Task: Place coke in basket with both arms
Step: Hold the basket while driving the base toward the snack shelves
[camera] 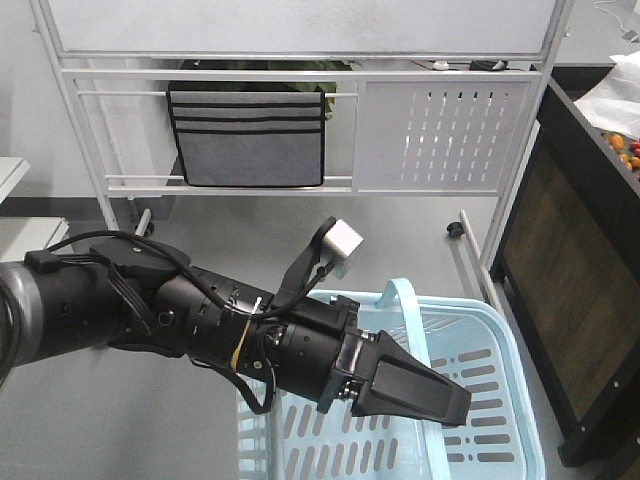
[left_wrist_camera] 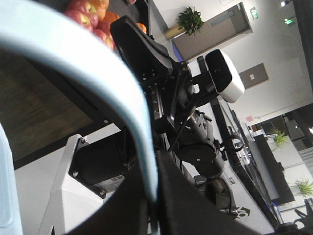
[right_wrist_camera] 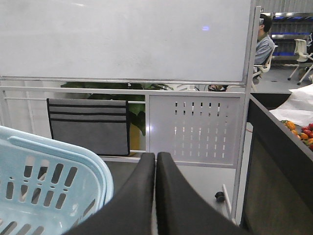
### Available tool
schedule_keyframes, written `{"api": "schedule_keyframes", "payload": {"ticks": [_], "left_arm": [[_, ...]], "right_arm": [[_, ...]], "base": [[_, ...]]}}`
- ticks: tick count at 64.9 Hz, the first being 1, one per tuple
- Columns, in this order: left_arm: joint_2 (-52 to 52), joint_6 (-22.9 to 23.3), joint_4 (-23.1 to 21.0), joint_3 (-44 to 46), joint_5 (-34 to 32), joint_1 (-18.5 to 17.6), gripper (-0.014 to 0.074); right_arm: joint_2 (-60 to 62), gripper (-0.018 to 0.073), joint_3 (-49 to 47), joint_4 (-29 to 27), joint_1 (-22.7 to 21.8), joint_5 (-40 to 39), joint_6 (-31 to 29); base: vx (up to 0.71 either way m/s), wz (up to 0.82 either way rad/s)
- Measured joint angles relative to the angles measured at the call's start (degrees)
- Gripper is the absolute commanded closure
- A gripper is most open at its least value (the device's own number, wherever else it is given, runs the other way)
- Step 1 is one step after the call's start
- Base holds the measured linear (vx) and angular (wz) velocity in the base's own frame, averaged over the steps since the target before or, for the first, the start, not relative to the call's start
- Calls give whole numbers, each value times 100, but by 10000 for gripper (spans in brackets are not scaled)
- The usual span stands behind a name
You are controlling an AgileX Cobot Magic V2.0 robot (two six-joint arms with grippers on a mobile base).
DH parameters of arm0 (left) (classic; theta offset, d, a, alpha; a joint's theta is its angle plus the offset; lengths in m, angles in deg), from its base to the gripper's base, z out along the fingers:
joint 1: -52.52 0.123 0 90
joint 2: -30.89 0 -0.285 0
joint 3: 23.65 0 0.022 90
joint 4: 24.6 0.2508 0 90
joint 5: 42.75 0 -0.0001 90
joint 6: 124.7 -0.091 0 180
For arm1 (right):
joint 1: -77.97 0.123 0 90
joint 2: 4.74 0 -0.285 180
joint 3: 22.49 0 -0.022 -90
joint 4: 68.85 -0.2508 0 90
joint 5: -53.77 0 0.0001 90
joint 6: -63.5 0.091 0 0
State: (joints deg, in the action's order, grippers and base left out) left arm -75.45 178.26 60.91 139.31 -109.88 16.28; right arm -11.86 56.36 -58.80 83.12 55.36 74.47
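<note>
The light-blue basket (camera: 505, 335) sits low at the right of the front view, and its slotted wall (right_wrist_camera: 58, 181) fills the lower left of the right wrist view. My left gripper (camera: 452, 400) reaches out over it. One swing handle (camera: 403, 300) rises beside this gripper. In the left wrist view that handle (left_wrist_camera: 98, 63) runs down between the fingers of my left gripper (left_wrist_camera: 153, 164), which is shut on it. My right gripper (right_wrist_camera: 155, 156) is shut with nothing in it, just right of the basket. The coke is out of view.
A white frame on castors (camera: 300, 185) stands ahead, with a grey fabric pouch (camera: 250, 135) and a perforated panel (camera: 440, 135). A dark cabinet (camera: 570, 280) with fruit (camera: 630, 150) on top is close on the right. A seated person (right_wrist_camera: 264, 41) is far behind.
</note>
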Motion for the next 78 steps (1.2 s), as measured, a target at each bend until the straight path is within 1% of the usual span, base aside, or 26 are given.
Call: {"api": "schedule_keyframes", "payload": {"ticks": [43,78], "left_arm": [[0,0,0,0,0,0,601],[0,0,0,0,0,0,601]], "right_arm": [[0,564,0,0,0,0,0],[0,564,0,0,0,0,0]], "base": [[21,4],[18,28]]}}
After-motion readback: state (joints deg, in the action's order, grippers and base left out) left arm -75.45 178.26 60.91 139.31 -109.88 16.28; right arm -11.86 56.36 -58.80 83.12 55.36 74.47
